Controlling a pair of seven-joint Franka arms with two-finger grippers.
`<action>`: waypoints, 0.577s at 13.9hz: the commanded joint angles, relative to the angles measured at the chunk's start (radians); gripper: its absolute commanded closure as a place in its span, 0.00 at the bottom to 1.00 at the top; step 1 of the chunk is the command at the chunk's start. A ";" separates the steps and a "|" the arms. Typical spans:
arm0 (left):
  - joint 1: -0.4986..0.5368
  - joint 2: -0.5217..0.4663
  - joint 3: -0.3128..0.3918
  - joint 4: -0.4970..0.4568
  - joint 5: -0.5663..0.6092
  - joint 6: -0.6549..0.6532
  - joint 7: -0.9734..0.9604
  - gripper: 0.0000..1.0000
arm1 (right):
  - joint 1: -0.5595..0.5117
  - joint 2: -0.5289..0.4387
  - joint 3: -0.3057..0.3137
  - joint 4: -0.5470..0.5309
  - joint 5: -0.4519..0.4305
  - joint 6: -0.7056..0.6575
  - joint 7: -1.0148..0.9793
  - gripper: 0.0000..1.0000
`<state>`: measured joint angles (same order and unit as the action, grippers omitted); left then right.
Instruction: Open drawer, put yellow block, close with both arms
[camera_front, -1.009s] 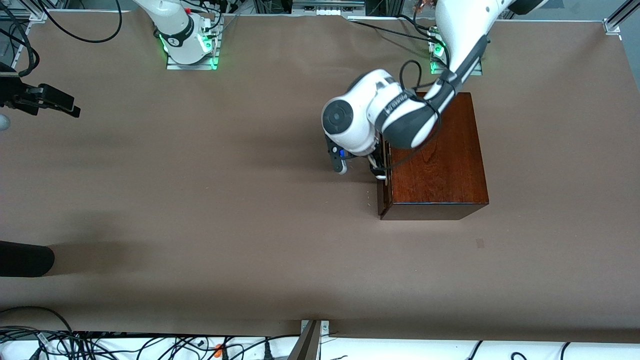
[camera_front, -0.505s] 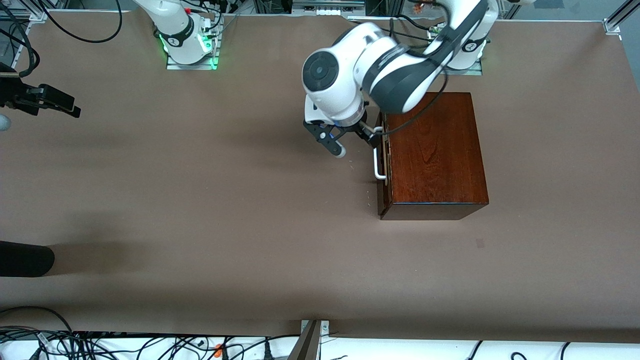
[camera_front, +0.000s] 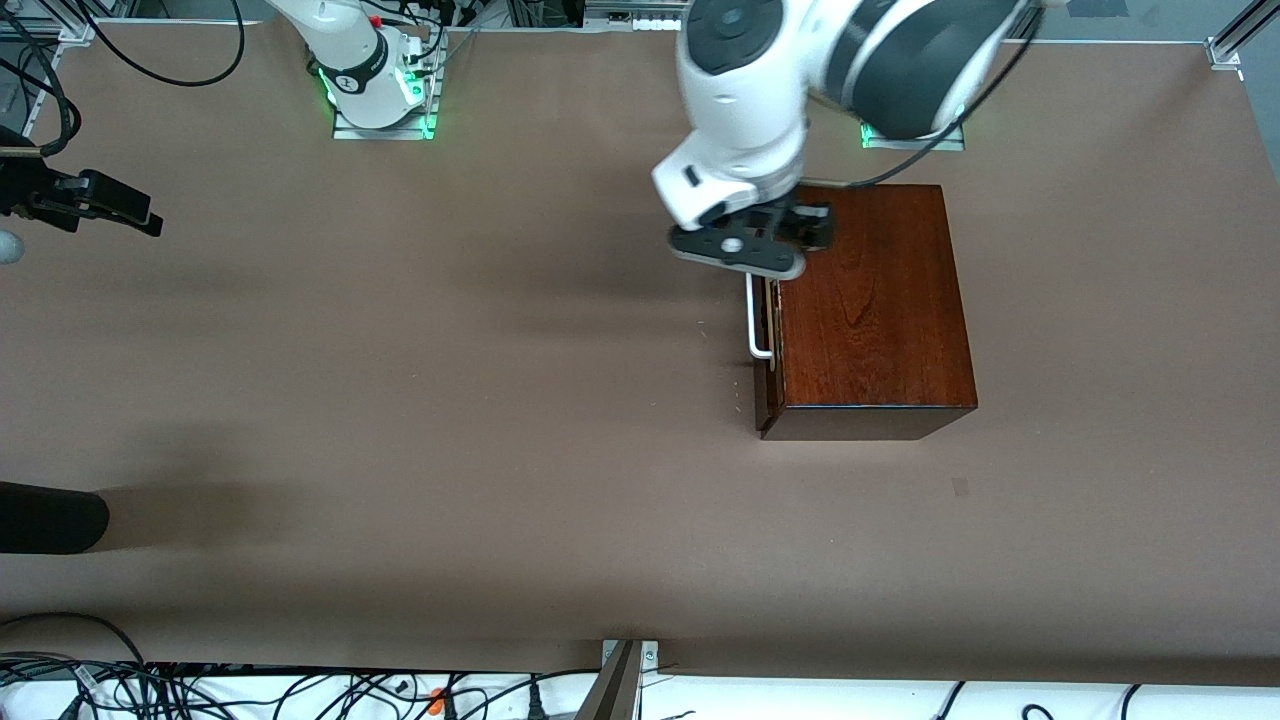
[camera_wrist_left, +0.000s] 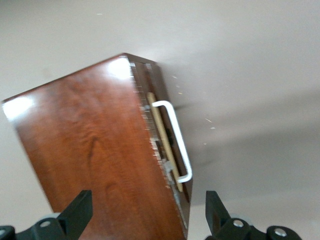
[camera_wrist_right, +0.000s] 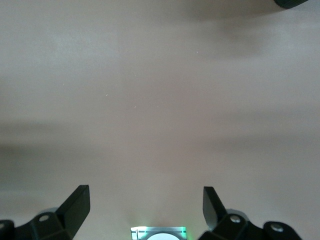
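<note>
The reddish-brown wooden box (camera_front: 870, 310) stands near the left arm's base. Its drawer (camera_front: 765, 330), with dark front and white bar handle (camera_front: 756, 320), is pushed almost fully in. In the left wrist view a thin strip of pale wood shows between the handle (camera_wrist_left: 175, 140) and the box (camera_wrist_left: 95, 160). My left gripper (camera_front: 770, 245) hangs open and empty in the air over the box's corner by the drawer front; it also shows in the left wrist view (camera_wrist_left: 145, 220). My right gripper (camera_front: 90, 200) waits open over the right arm's end of the table and shows in the right wrist view (camera_wrist_right: 145, 210). The yellow block is out of view.
A dark rounded object (camera_front: 50, 518) lies at the table edge on the right arm's end. Cables and a metal post (camera_front: 620, 680) run along the edge nearest the front camera. The right arm's green-lit base (camera_front: 375, 90) stands at the table's top edge.
My left gripper has left the drawer handle, risen and swung toward its base, and now hangs over the box's corner. The drawer and my right arm have not moved.
</note>
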<state>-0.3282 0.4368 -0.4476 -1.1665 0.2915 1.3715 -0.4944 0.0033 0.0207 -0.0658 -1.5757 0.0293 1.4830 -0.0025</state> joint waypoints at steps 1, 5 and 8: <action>0.087 -0.078 -0.002 -0.019 -0.058 -0.017 -0.020 0.00 | -0.002 0.005 0.001 0.016 -0.002 -0.012 -0.005 0.00; 0.266 -0.179 -0.002 -0.074 -0.185 -0.034 -0.013 0.00 | 0.000 0.005 0.001 0.016 -0.002 -0.015 -0.004 0.00; 0.279 -0.246 0.097 -0.134 -0.226 -0.029 0.002 0.00 | -0.002 0.005 0.000 0.014 0.000 -0.016 -0.005 0.00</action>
<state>-0.0548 0.2706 -0.4159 -1.2087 0.1056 1.3307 -0.4993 0.0034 0.0212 -0.0658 -1.5757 0.0293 1.4825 -0.0025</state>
